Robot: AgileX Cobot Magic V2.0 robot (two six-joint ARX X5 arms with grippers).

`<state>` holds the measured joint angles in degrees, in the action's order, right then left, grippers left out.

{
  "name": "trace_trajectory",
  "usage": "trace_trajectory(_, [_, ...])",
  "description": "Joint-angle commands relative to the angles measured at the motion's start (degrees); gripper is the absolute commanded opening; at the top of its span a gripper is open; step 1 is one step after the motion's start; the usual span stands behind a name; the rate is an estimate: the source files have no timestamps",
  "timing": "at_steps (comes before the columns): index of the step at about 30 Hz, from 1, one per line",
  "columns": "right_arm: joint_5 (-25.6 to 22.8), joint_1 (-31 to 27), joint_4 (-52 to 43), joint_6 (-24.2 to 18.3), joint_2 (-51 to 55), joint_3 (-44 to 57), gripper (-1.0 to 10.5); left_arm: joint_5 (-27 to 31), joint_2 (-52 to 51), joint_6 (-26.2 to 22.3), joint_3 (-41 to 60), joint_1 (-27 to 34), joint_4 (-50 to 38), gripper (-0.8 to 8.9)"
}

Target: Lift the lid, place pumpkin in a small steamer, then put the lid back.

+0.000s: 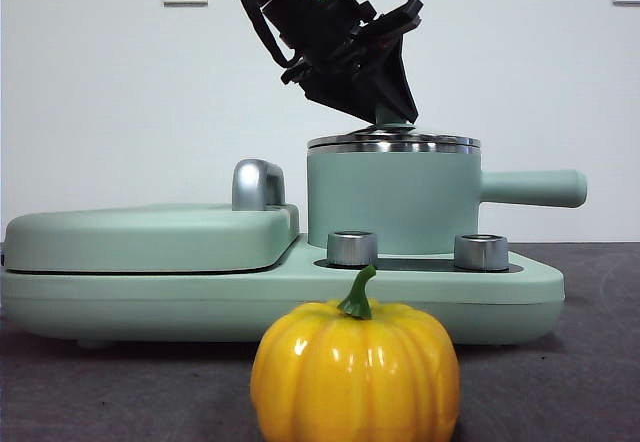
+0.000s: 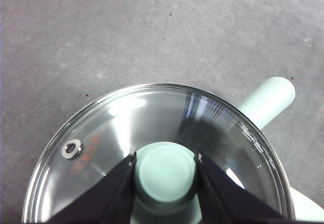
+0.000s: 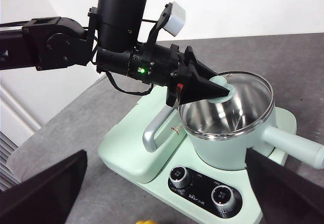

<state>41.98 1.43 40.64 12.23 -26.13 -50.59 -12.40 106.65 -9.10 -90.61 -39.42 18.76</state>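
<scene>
The glass lid [image 1: 393, 142] lies on the small steamer [image 1: 390, 207], a mint-green pot whose long handle [image 1: 530, 188] points right. My left gripper [image 1: 395, 112] comes down from above and is shut on the lid's mint knob [image 2: 164, 176], one jaw on each side. The steel inside of the steamer [image 3: 228, 150] shows through the lid's glass [image 3: 243, 89]. A glossy yellow-orange pumpkin [image 1: 355, 377] with a green stem stands on the table in front of the appliance, free of both grippers. My right gripper [image 3: 166, 155] hovers open and empty, well back from the appliance's knob side.
The steamer stands on a wide mint-green appliance base [image 1: 300, 292] with two silver knobs [image 1: 352, 248] [image 1: 481, 252]. To its left lies a flat mint cover [image 1: 150, 237] with a chrome handle [image 1: 258, 184]. Grey tabletop surrounds it, and a white wall stands behind.
</scene>
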Motion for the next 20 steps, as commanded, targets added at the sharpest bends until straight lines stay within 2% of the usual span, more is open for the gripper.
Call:
trace_trajectory(1, [0.0,0.0,-0.3,-0.2,-0.3,-0.9,5.0,-0.4,1.2,-1.2,-1.5,-0.5,-0.4,0.79])
trace_trajectory(9, [0.0,0.0,-0.3,-0.2,-0.3,-0.9,5.0,-0.2,0.5,-1.8,-1.6,-0.3,-0.3,0.46])
trace_trajectory(11, [0.0,0.0,-0.3,0.2,-0.3,-0.9,5.0,-0.2,-0.4,-1.8,-1.6,-0.3,0.0,0.11])
trace_trajectory(20, [0.2,0.2,0.2,1.3,-2.5,-1.2,4.9,-0.2,-7.9,-1.9,-1.6,-0.3,1.0,0.15])
